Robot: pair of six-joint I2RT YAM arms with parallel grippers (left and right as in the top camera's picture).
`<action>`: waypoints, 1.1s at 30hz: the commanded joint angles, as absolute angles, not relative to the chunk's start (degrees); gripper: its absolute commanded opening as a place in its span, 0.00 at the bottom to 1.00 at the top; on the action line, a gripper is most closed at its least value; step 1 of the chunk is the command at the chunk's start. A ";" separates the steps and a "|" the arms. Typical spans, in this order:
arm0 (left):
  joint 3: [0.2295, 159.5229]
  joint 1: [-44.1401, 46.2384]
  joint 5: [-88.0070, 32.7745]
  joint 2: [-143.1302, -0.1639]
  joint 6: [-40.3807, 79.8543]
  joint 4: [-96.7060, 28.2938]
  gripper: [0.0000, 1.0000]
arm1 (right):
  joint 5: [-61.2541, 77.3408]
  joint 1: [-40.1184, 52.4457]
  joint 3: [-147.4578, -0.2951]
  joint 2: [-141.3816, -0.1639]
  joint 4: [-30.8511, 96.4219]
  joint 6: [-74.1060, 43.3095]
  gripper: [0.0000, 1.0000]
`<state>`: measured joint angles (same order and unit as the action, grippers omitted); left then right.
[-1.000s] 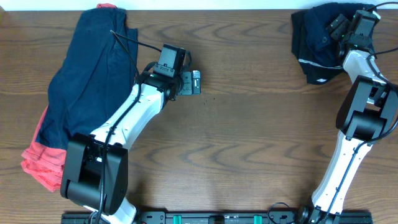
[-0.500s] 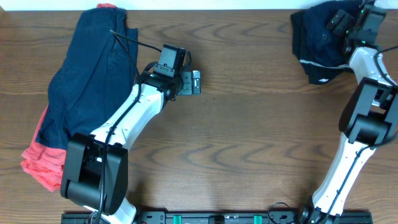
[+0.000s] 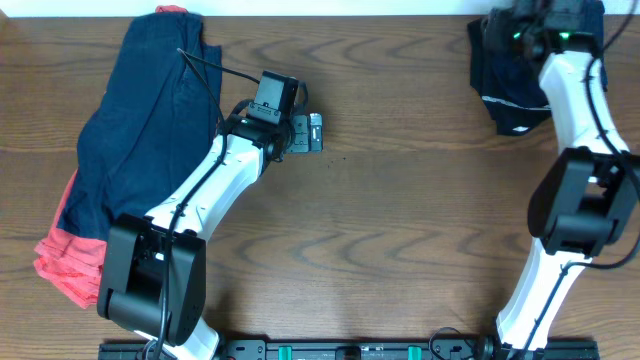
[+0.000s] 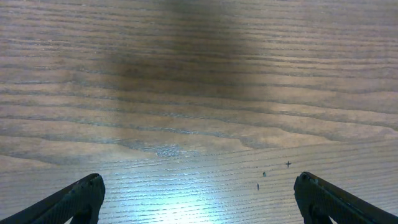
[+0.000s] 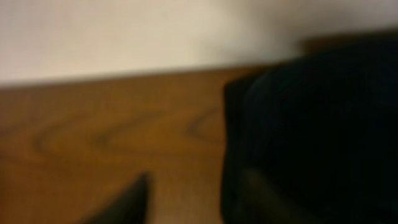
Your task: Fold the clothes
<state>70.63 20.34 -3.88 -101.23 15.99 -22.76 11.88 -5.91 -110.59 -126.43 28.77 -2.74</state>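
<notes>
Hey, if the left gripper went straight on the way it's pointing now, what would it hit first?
Probably the bare wooden table. The left gripper has its fingers spread, and its wrist view shows only wood grain ahead, though depth is hard to judge.

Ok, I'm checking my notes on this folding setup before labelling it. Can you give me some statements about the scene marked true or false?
1. The left gripper is open over bare wood. True.
2. A coral-red garment peeks from under the navy garment. True.
3. The right gripper is over the table's centre. False: it is at the dark pile in the far right corner.
4. The left gripper holds the navy garment. False: it holds nothing.
</notes>
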 commanded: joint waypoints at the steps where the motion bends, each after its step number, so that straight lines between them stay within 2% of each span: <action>1: 71.68 20.05 -3.33 -99.98 15.03 -23.07 0.99 | 11.86 -6.04 -110.04 -128.33 30.06 0.75 0.01; 17: 71.68 20.05 -3.33 -99.98 15.03 -23.14 0.99 | 11.33 -6.13 -110.02 -137.01 26.28 1.17 0.01; 33: 71.68 20.05 -3.33 -99.98 15.03 -23.11 0.99 | 1.56 -6.79 -110.02 -139.65 18.92 1.15 0.01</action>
